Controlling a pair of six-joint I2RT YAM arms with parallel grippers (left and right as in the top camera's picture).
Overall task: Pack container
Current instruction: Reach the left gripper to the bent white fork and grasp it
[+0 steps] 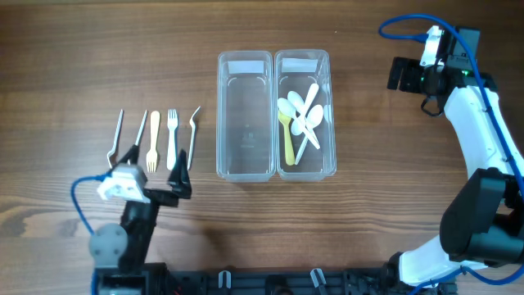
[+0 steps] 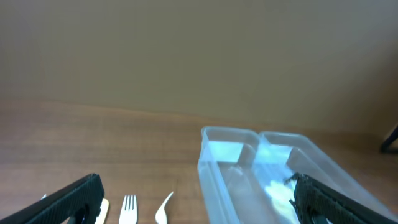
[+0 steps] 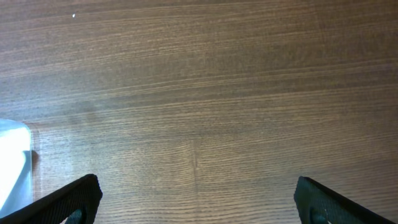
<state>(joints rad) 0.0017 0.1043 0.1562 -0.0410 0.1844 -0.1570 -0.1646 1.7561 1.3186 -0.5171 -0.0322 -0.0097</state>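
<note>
Two clear plastic containers stand side by side mid-table. The left container (image 1: 244, 115) holds nothing that I can see. The right container (image 1: 305, 115) holds several white spoons (image 1: 304, 115) and a yellow one (image 1: 287, 141). Several forks lie in a row to the left: two silver ones (image 1: 116, 135), a wooden one (image 1: 154, 139), a white one (image 1: 172, 138) and a curved white one (image 1: 193, 135). My left gripper (image 1: 155, 176) is open and empty just in front of the forks. My right gripper (image 1: 407, 74) is open and empty over bare wood at the far right.
In the left wrist view the containers (image 2: 249, 168) lie ahead to the right and the white fork (image 2: 128, 208) sits between my fingers. The right wrist view shows bare wood and a container corner (image 3: 12, 162).
</note>
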